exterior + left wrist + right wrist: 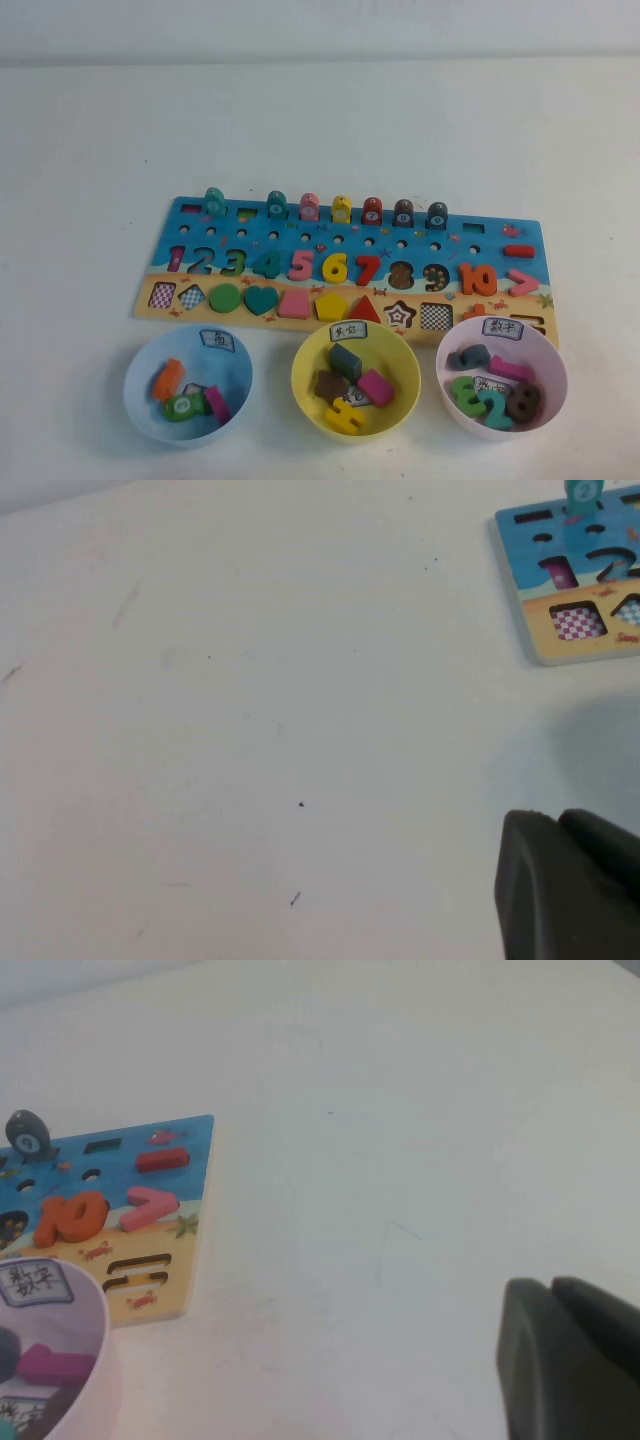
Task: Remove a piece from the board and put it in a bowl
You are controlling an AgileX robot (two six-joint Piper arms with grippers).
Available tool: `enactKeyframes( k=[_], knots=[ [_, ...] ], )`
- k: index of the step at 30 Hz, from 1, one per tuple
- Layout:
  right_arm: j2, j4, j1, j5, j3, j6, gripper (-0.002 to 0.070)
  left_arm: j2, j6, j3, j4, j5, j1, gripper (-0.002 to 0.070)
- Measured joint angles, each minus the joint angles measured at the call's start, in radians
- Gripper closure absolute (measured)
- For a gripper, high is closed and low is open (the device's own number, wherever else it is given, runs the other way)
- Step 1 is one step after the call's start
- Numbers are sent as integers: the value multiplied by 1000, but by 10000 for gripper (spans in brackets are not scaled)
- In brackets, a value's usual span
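Sitting in its slot near the right end of the board [350,262], the orange "10" [477,279] lies just behind the pale pink bowl [549,352], which already holds several number pieces. A yellow bowl [305,370] and a light blue bowl [143,362] stand to the pink one's left on the white tabletop [320,130]. Only a dark edge of the left pincer [570,885] and of the right pincer [572,1358] shows, each over bare tabletop off its end of the board; both are closed.
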Motion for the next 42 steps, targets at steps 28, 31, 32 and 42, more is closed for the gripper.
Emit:
enactKeyframes(
  k=[28,31,32,42],
  knots=[
    [0,205,0,-12,0,0,694,0,0,0,0,0,0,678],
    [0,572,0,-26,0,0,694,0,0,0,0,0,0,678],
    [0,696,0,-31,0,0,694,0,0,0,0,0,0,678],
    [0,873,0,-52,0,0,694,0,0,0,0,0,0,678]
  ],
)
